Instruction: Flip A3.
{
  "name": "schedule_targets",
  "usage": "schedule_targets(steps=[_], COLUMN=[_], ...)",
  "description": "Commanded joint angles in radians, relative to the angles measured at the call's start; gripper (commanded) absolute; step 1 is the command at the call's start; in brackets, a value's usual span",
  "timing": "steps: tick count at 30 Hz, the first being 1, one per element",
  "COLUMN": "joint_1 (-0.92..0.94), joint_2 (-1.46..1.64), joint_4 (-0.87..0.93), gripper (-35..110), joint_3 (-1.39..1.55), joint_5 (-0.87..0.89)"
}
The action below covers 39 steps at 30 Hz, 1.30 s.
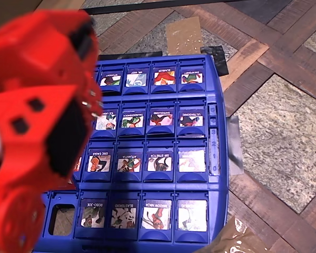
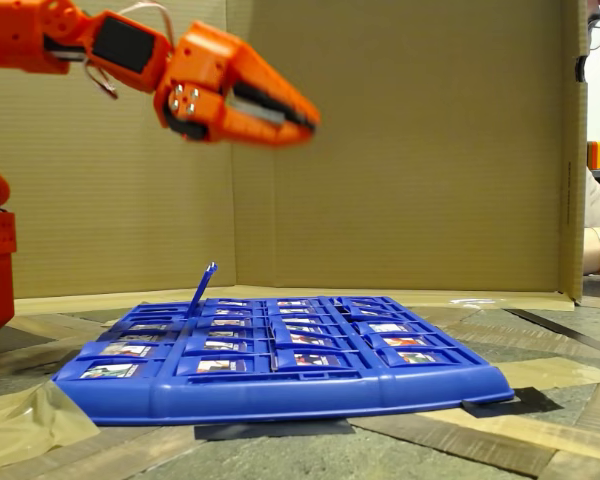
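The overhead view is looking almost straight down at the blue game board (image 1: 163, 158) from close above, with the board filling the middle and lower frame and its captions reading upside down. The orange arm (image 1: 37, 126) is sitting very near the lens, blurred and covering the left third of the frame. The fixed view is standing low at table level, just in front of the board (image 2: 280, 385), facing a cardboard backdrop (image 2: 410, 150) behind it. There the arm (image 2: 130, 55) is reaching in from the upper left. Both views are sharing the board and the patterned tabletop (image 1: 284, 126) around it.
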Motion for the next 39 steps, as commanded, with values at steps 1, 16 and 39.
schedule_targets(steps=[1,16,39], joint_1=[-0.011,-0.115,-0.135], joint_2=[0.112,0.479,0.724], joint_4=[-0.175,-0.937,-1.921], gripper=[0,0,0], joint_3=[0.078,0.436,0.673], joint_5=[0.009,0.044,0.106])
